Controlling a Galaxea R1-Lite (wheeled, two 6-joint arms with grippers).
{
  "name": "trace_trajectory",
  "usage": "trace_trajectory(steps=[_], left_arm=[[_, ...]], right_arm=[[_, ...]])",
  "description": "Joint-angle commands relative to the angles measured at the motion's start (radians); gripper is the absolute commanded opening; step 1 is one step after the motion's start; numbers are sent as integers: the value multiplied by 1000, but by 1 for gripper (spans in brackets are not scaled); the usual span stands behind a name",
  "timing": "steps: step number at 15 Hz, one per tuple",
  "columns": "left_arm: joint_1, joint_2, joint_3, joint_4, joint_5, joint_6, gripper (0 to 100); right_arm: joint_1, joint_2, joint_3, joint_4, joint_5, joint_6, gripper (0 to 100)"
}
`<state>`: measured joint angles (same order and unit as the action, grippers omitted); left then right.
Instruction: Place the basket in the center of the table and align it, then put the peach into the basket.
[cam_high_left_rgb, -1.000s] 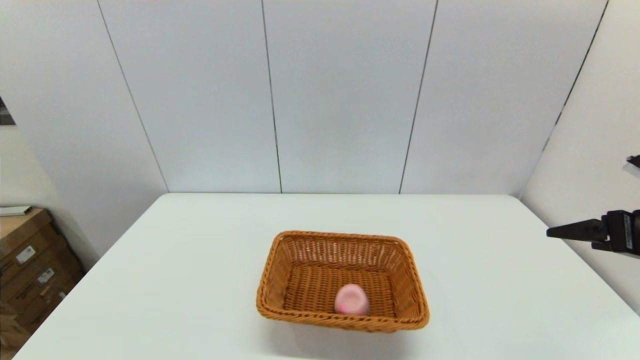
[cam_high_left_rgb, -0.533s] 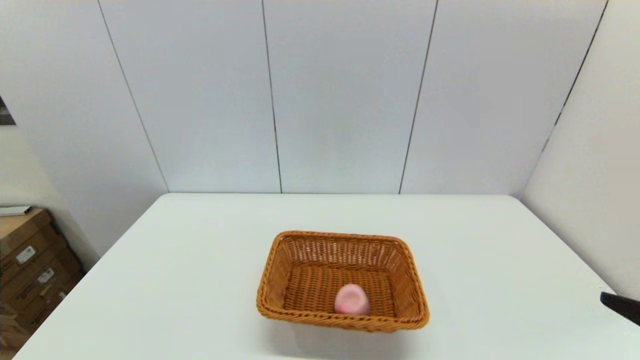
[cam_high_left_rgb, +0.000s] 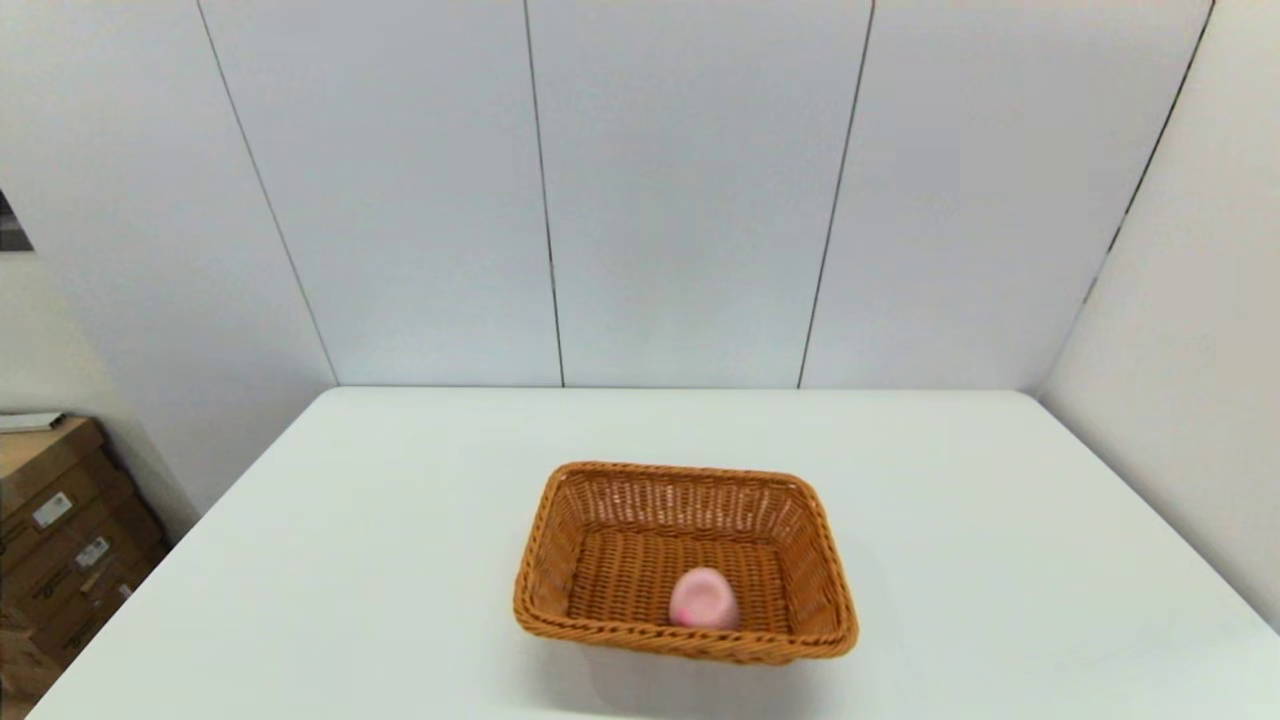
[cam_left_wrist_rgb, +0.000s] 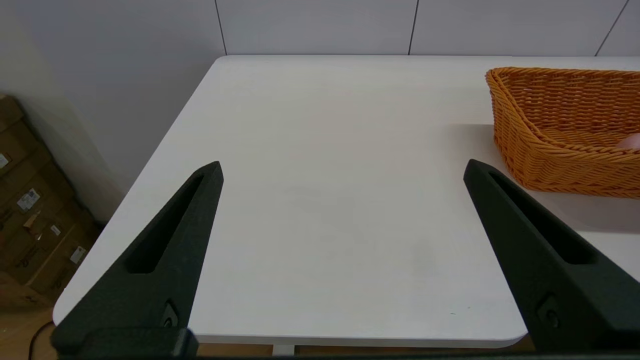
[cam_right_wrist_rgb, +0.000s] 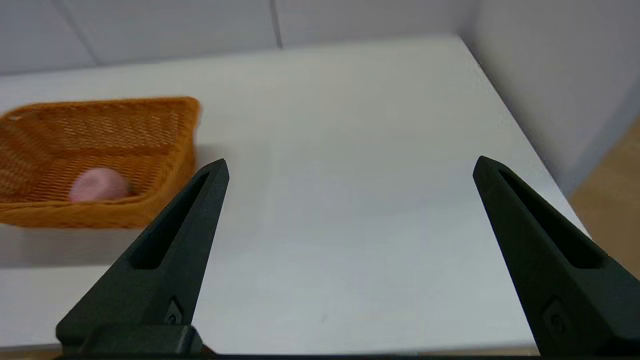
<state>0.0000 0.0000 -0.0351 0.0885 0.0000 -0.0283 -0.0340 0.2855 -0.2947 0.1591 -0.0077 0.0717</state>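
Observation:
The orange-brown wicker basket (cam_high_left_rgb: 686, 560) stands near the middle of the white table (cam_high_left_rgb: 400, 520), slightly toward the front edge. Inside it, on the woven floor near the front wall, lies the pale-pink peach (cam_high_left_rgb: 704, 600). Neither arm shows in the head view. In the left wrist view my left gripper (cam_left_wrist_rgb: 342, 169) is open over the table's front left, with the basket (cam_left_wrist_rgb: 560, 125) off to its side. My right gripper (cam_right_wrist_rgb: 351, 165) is open over the table's front right; its view shows the basket (cam_right_wrist_rgb: 95, 160) and the peach (cam_right_wrist_rgb: 99, 184) in it.
Stacked cardboard boxes (cam_high_left_rgb: 60, 540) stand on the floor beyond the table's left edge. White panelled walls close off the back and the right side. Bare tabletop (cam_high_left_rgb: 1000, 520) lies around the basket on all sides.
The right arm has moved out of the head view at the right edge. The basket and peach have not moved.

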Motion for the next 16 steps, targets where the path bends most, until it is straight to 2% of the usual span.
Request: trace_trajectory(steps=[1, 3, 8, 10, 12, 16], left_arm=[[0, -2, 0, 0, 0, 1, 100], [0, -2, 0, 0, 0, -1, 100], [0, -2, 0, 0, 0, -1, 100], [0, -2, 0, 0, 0, -1, 100], [0, -2, 0, 0, 0, 1, 100], [0, -2, 0, 0, 0, -1, 100]], right_arm=[[43, -192, 92, -13, -23, -61, 100], [37, -236, 106, 3, -21, -66, 100], [37, -287, 209, -30, -64, -98, 100], [37, -287, 210, -26, -61, -98, 100], [37, -287, 241, -32, -14, -93, 100], [37, -287, 244, -33, -9, -96, 100]])
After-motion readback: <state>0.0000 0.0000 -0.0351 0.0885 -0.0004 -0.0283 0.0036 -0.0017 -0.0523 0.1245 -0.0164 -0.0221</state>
